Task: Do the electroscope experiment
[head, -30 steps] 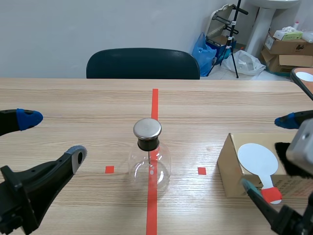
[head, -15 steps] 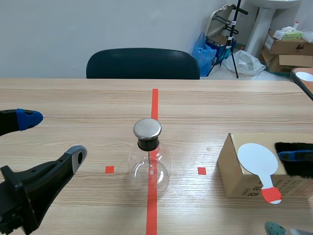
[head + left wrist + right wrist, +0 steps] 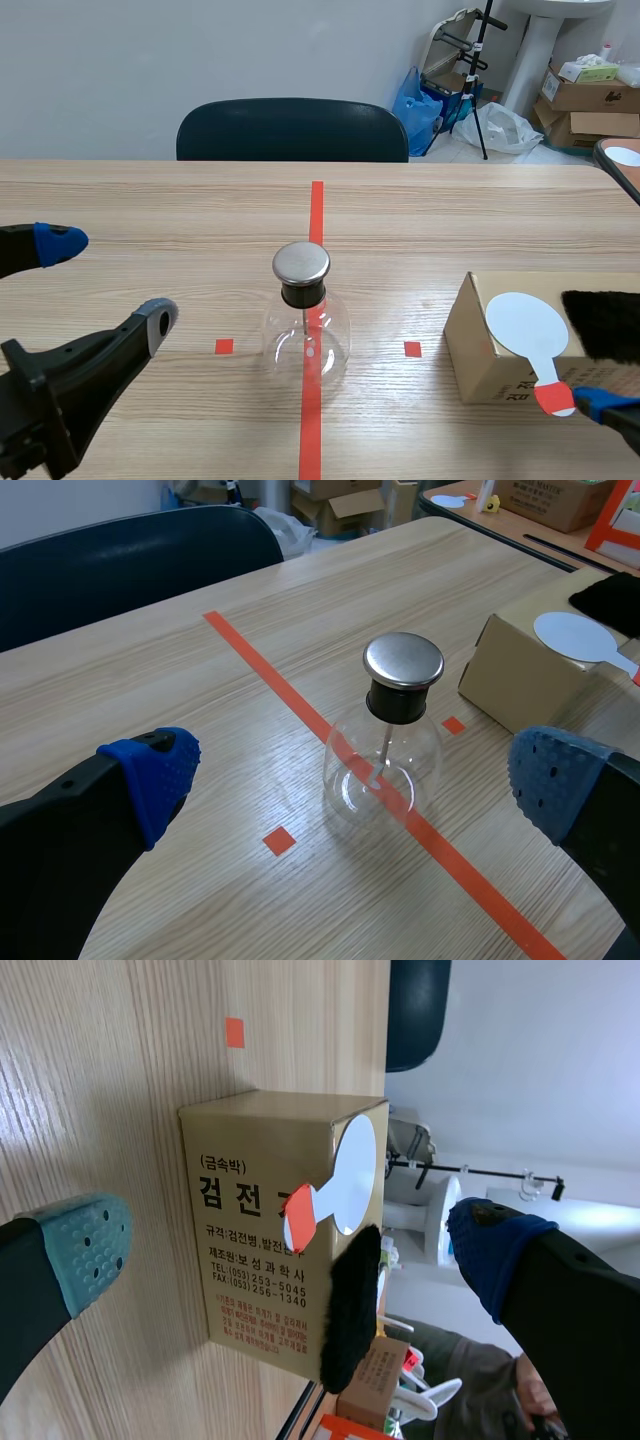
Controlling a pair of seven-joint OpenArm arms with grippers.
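While the left gripper (image 3: 105,280) has kept its place at the left of the table (image 3: 450,220), fingers spread wide and holding nothing, one entry has altered: the right arm

Item 1, right gripper (image 3: 290,1232): a second ago it stood raised about the cardboard box (image 3: 470,345). It has since sunk back toward the robot, so the scene view shows only one blue fingertip, low at the right and near the box's front face. Fingers wide apart, nothing between them. The wrist is rolled on its side and looks along the table at the box's printed face.

Item 2, electroscope (image 3: 310,325): glass flask with metal cap (image 3: 301,262), upright on the red centre line between the two arms. Unmoved, untouched.

Item 3, white paddle (image 3: 525,322): flat on the box top, its red handle overhanging the near edge. Unmoved.

Item 4, black fur cloth (image 3: 603,322): on the box top just beside the paddle. Unmoved.

Assessment: no charging tool is in hand, so the experiment stands at its opening step. The descent reads as a change of approach, low and from the front rather than from above, with the overhanging handle the likely grip point
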